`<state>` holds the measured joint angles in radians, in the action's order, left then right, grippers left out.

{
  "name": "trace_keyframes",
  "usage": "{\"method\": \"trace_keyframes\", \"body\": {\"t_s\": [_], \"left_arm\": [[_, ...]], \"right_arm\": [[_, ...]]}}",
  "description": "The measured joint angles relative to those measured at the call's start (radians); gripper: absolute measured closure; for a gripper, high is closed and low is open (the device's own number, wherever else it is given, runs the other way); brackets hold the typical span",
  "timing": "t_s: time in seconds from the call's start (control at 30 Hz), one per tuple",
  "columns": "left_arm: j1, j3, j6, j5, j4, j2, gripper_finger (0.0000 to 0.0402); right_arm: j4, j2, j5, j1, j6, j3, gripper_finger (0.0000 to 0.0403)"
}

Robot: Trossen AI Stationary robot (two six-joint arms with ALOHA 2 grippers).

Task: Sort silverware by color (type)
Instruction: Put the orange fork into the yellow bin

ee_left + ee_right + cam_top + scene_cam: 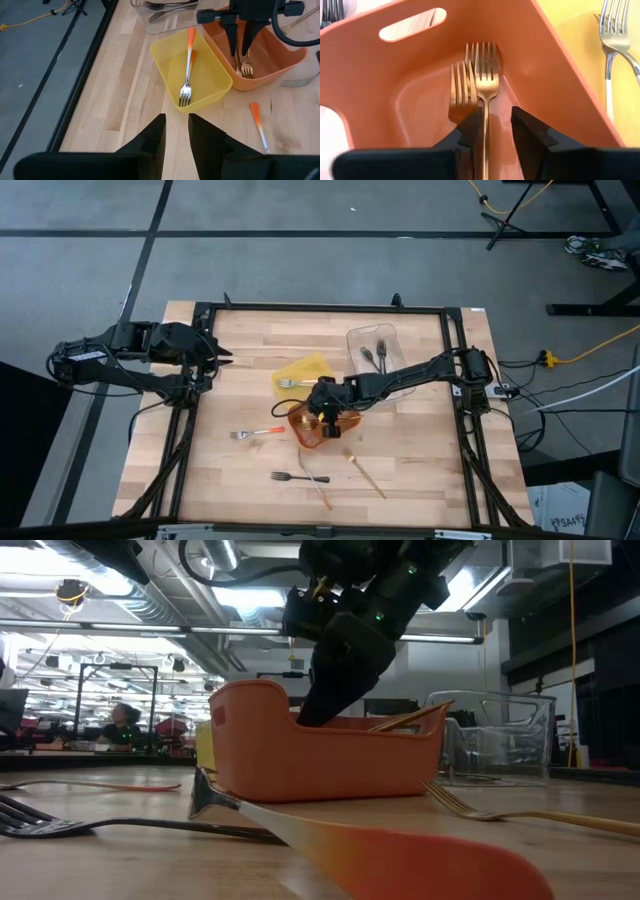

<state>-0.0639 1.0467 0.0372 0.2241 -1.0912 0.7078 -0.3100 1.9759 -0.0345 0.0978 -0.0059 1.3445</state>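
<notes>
Silverware lies sorted in part across the wooden surface (pixel 420 470): three gold forks (pixel 475 75) rest close together in the orange tray (pixel 306 432), tines toward the wall with the handle slot. Right end effector (pixel 492 125) reaches down into that tray, its two fingers (pixel 470 127) parted on either side of one gold fork's handle, neither pressed firmly on it as far as the wrist view shows. Beside the orange tray, touching or nearly so, the yellow tray (pixel 165 55) holds two orange-handled forks (pixel 188 65). Behind them the clear tray (pixel 354 340) carries dark forks (pixel 372 355). Loose on the surface are another orange-handled fork (pixel 256 433) left of the orange tray, a black fork (pixel 298 477) near the front edge, a pale utensil (pixel 314 480) crossing it, and a gold utensil (pixel 366 476) to their right. Left end effector (pixel 176 132) hovers at the surface's left side, well apart from the trays, fingers slightly parted and holding nothing.
</notes>
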Motion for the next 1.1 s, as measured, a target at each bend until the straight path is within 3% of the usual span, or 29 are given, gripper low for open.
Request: {"method": "trace_keyframes", "body": {"t_s": [0.53, 0.77, 1.1], "left_arm": [[0.000, 0.000, -0.012, -0.006, 0.000, 0.000, 0.0324], [0.000, 0.000, -0.144, -0.008, 0.000, 0.000, 0.0324], [0.000, 0.000, -0.169, -0.067, 0.002, 0.007, 0.0324]], "right_arm": [[0.003, 0.000, 0.000, 0.000, 0.001, 0.000, 0.0299], [0.003, 0.000, 0.000, 0.000, 0.001, 0.001, 0.0299], [-0.073, -0.001, 0.000, 0.000, 0.027, 0.168, 0.0299]]}}
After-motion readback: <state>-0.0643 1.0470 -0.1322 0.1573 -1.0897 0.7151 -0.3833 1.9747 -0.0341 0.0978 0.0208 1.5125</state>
